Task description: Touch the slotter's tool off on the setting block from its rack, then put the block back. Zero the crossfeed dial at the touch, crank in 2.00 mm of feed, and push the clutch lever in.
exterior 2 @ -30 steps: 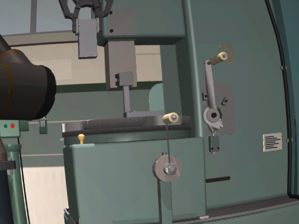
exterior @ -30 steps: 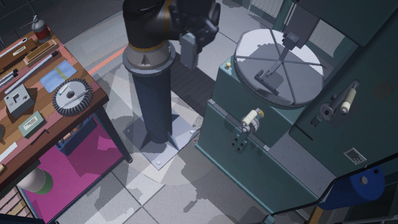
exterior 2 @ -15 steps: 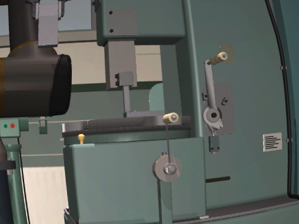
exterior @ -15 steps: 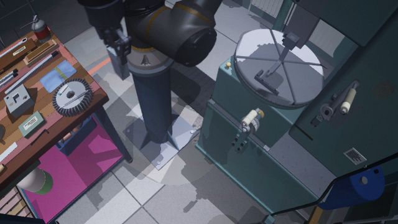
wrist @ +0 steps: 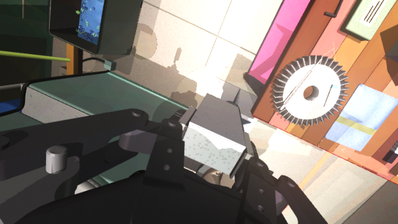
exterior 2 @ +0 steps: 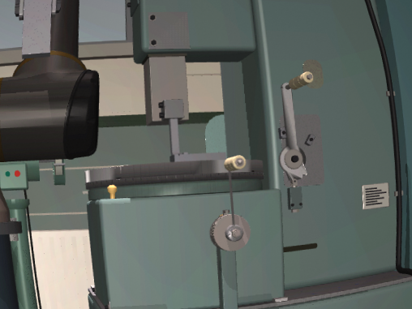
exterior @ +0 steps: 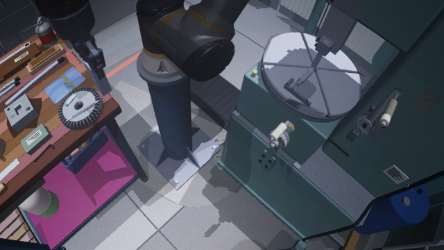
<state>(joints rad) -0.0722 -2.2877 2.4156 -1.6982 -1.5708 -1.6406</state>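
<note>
The grey setting block (wrist: 216, 133) is partly hidden in the side camera, where only its lower end (exterior: 103, 84) shows below the fingers, over the workbench's right edge. It hangs high and left of the slotter (exterior 2: 37, 24). The slotter's tool (exterior 2: 174, 136) stands over the round table (exterior: 312, 74). The crossfeed dial (exterior 2: 230, 232) with its crank handle (exterior 2: 235, 163) sits on the machine's front. The clutch lever (exterior 2: 290, 121) points upward on the column. A grey rack (exterior: 19, 111) sits on the bench. My gripper (wrist: 214, 140) is closed and holds the setting block.
The workbench edge (exterior: 104, 118) lies just below the gripper, with a toothed cutter disc (exterior: 80, 108), a blue cloth (exterior: 64, 85) and several hand tools on top. My own arm's pedestal (exterior: 171, 118) stands between bench and slotter.
</note>
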